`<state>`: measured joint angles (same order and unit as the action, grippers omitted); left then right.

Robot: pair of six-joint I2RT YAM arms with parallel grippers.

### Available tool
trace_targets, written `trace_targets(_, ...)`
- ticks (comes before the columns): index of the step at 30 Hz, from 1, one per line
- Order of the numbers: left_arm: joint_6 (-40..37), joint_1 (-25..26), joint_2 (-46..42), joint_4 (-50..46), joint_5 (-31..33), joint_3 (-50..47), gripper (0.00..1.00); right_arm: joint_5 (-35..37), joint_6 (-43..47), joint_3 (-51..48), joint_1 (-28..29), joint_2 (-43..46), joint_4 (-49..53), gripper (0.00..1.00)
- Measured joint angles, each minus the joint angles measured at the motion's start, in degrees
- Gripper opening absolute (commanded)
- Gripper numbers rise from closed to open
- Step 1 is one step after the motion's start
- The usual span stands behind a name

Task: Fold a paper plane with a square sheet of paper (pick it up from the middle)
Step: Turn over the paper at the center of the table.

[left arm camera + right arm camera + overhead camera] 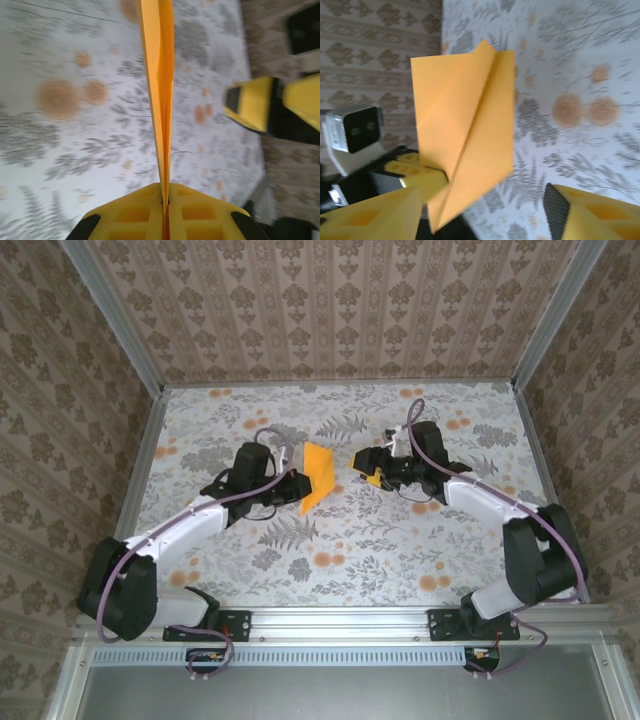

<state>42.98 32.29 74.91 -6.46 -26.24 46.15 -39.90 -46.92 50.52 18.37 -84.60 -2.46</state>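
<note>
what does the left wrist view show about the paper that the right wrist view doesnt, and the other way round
Left wrist view: the paper edge-on, a thin strip pinched between the shut left fingers, with the right fingers off to one side, clear of it.
Right wrist view: the paper's flat face, with a diagonal crease and an overlapping flap, and the right fingers spread apart at the frame's lower corners.
Both: the paper held up off the flowered tablecloth by the left fingers alone.
</note>
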Motion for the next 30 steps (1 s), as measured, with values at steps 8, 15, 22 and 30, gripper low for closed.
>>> trace_targets(8, -6.1, 6.1, 3.1, -29.1, 29.7, 15.9, 0.10, 13.1, 8.3, -2.2, 0.0, 6.3, 9.5, 0.78)
trace_targets(15, -4.1, 12.2, 15.4, -44.3, 48.0, 25.5, 0.11, 20.5, 9.5, -3.7, 0.0, 8.6, 12.6, 0.78)
trace_targets(22, -0.6, 15.4, 26.0, -47.1, 51.3, 30.9, 0.14, 23.5, 9.3, -5.3, 0.0, 9.9, 13.4, 0.78)
trace_targets(30, 1.1, 15.7, 35.3, -41.4, 42.5, 34.1, 0.44, 25.6, 8.1, -8.0, 0.0, 10.8, 13.5, 0.78)
